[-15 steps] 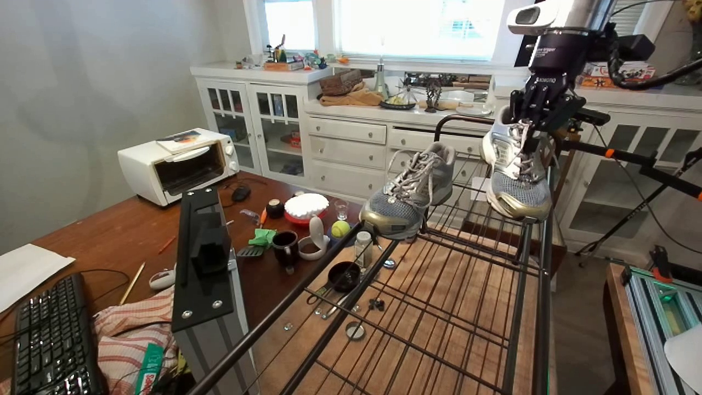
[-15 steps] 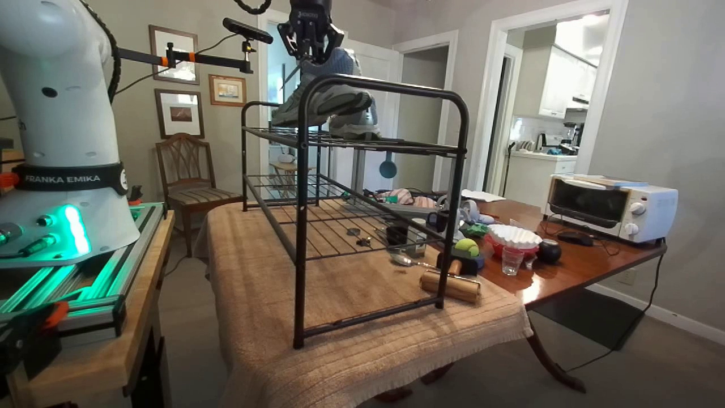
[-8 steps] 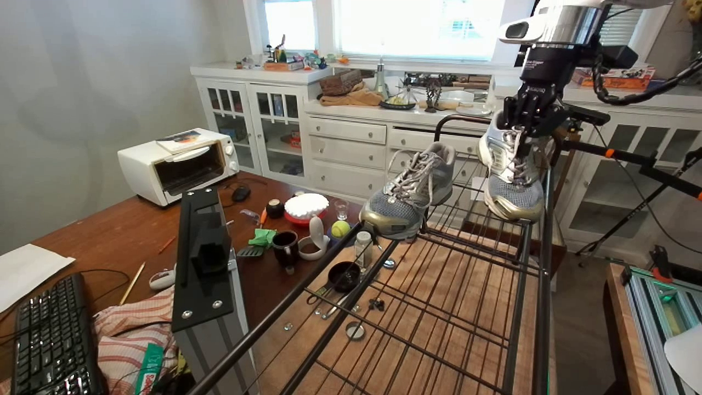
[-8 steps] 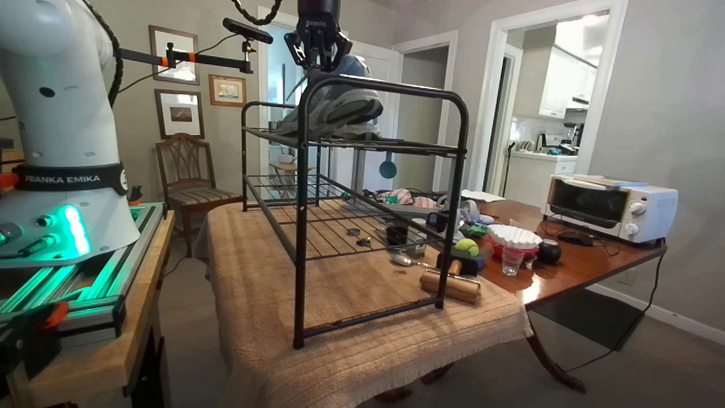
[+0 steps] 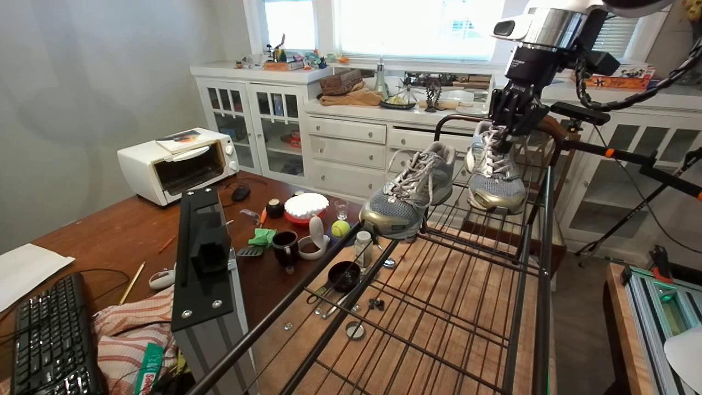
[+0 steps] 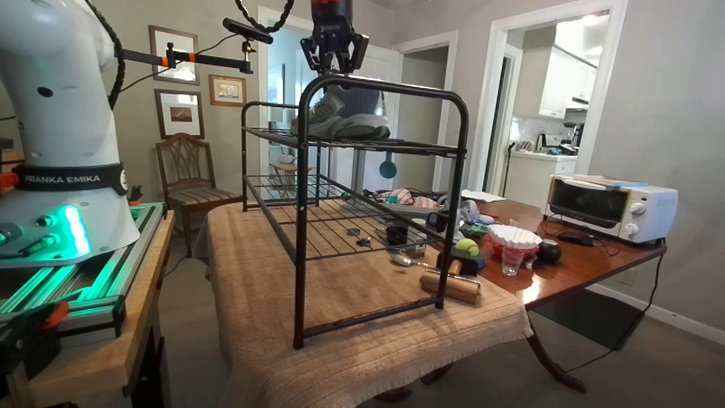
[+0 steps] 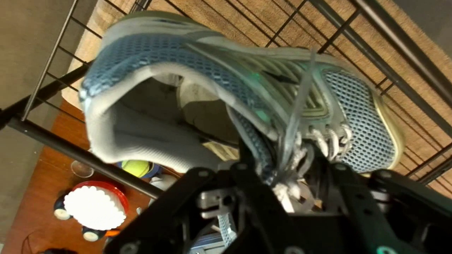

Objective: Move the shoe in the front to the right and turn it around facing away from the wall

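Note:
The light grey-silver shoe (image 5: 493, 189) is on the top of the black wire rack (image 5: 542, 329), toe pointing toward that camera. In an exterior view the shoe (image 6: 362, 102) looks level, sole at the wires; I cannot tell whether it bears fully on them. My gripper (image 5: 503, 144) is opening around the tongue and laces; the gripper (image 6: 334, 71) is also above the rack's end bar. In the wrist view the gripper (image 7: 282, 164) straddles the shoe's (image 7: 254, 70) laces, fingertips hidden. The darker mate (image 5: 392, 206) stands on the rack's table-side edge.
The rack's raised end bar (image 6: 391, 85) stands close by the shoe. A tennis ball (image 5: 340, 229), a red bowl with white filters (image 5: 307, 206) and a toaster oven (image 5: 181, 164) are on the table. A camera on an arm (image 6: 248, 30) juts out beside the rack.
My gripper and the shoe have moved together toward the mate and the rack's far end. The shoe's raised heel has come down, so it now looks level. The mate has not moved.

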`<state>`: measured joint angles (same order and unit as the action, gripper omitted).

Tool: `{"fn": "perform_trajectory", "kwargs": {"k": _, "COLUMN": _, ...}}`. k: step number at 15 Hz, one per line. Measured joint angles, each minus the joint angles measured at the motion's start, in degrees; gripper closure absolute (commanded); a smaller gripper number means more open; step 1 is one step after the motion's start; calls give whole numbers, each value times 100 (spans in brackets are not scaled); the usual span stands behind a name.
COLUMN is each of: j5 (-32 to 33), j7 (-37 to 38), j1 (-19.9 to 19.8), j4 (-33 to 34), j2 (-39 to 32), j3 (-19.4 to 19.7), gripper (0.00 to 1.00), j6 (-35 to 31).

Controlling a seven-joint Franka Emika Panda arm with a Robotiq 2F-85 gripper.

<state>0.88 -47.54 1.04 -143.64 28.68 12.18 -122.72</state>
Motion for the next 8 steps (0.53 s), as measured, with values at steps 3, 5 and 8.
{"fn": "perform_trajectory", "kwargs": {"k": 3, "j5": 13, "j7": 903, "j1": -155, "j4": 8, "j2": -4, "j3": -225, "gripper": 7, "j6": -156}}
{"fn": "perform_trajectory", "kwargs": {"k": 5, "j5": 46, "j7": 1629, "j1": -244, "j4": 26, "j2": 4, "j3": -411, "gripper": 0, "j6": -157}}
{"fn": "perform_trajectory", "kwargs": {"k": 8, "j5": 88, "j7": 2763, "j1": -325, "j4": 68, "j2": 51, "j3": -658, "gripper": 0, "j6": -141}}
